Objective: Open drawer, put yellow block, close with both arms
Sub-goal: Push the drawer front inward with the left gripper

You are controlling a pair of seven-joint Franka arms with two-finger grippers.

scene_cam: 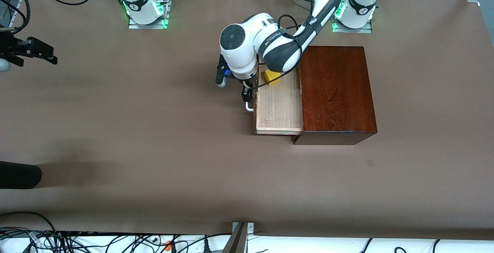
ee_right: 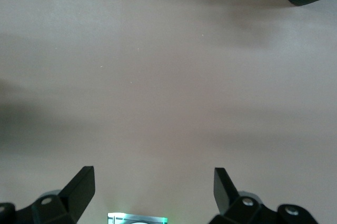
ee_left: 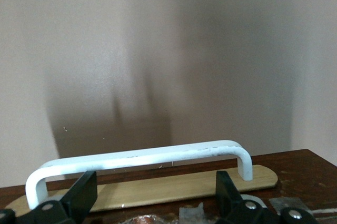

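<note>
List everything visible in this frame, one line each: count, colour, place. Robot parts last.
box: one, glossy dark mahogany, toward the left arm's end of the table.
drawer: one, pale wood, pulled out of the box.
handle: one, white bar, on the drawer front.
yellow block: one, yellow, in the drawer.
table: one, brown.
left gripper: one, black, open, at the handle.
right gripper: one, black, open, over bare table, waiting.
</note>
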